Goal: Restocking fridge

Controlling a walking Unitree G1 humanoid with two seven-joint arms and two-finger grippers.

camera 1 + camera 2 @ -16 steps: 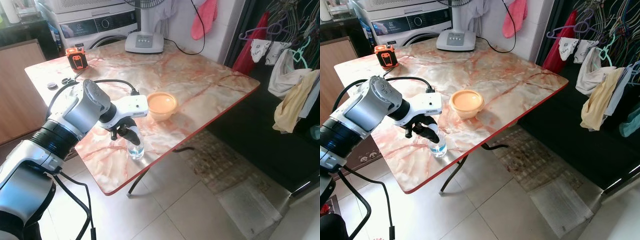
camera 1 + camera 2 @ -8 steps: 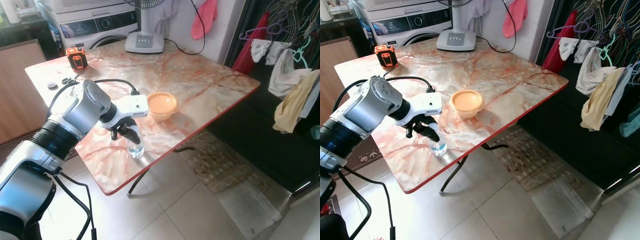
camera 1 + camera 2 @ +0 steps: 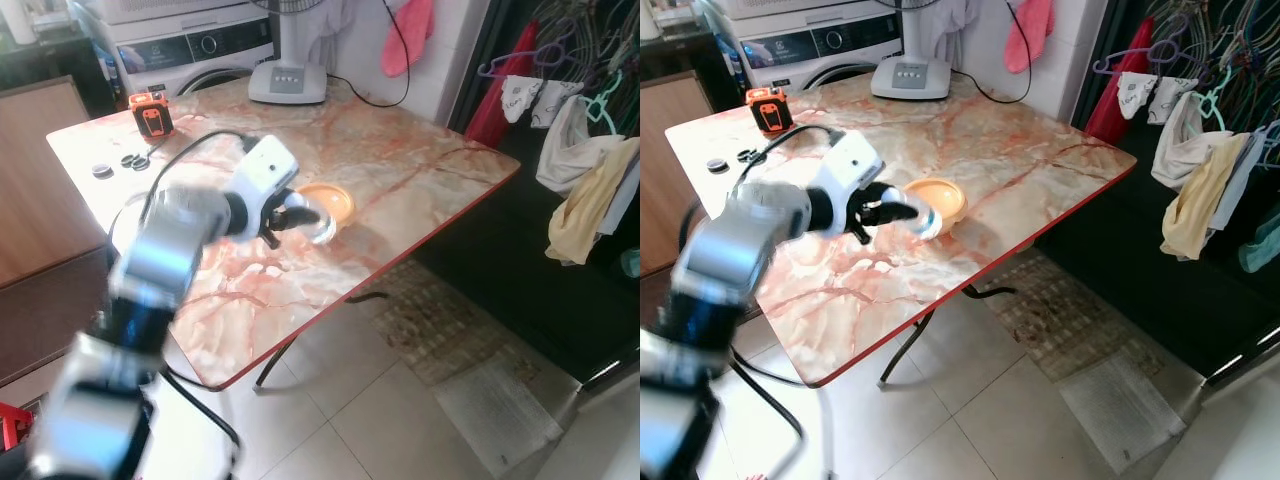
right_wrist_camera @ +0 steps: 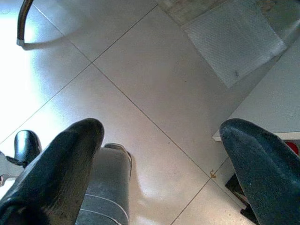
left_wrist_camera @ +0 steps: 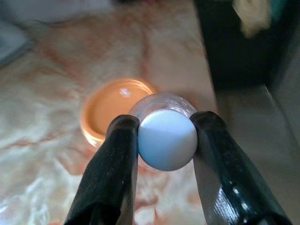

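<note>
Left wrist view showed the left tool clamped on a small clear bottle, its two black fingers pressed against either side of the white ribbed cap. The bottle was off the desk, held in the air just in front of the orange bowl, which sat on the marbled pink top near the middle of the desk. From the head cameras the left arm was blurred, stretched out over the desk with the bottle tilted at its tip, overlapping the near left rim of the bowl.

On the far left corner of the desk stood a small orange and black device, with a few dark round caps lying just near of it. A white fan base stood at the far edge, and a washing machine stood behind the desk. Clothes hung on hangers to the right.

The right tool hung over the tiled floor, its fingers spread wide and gripping nothing.
</note>
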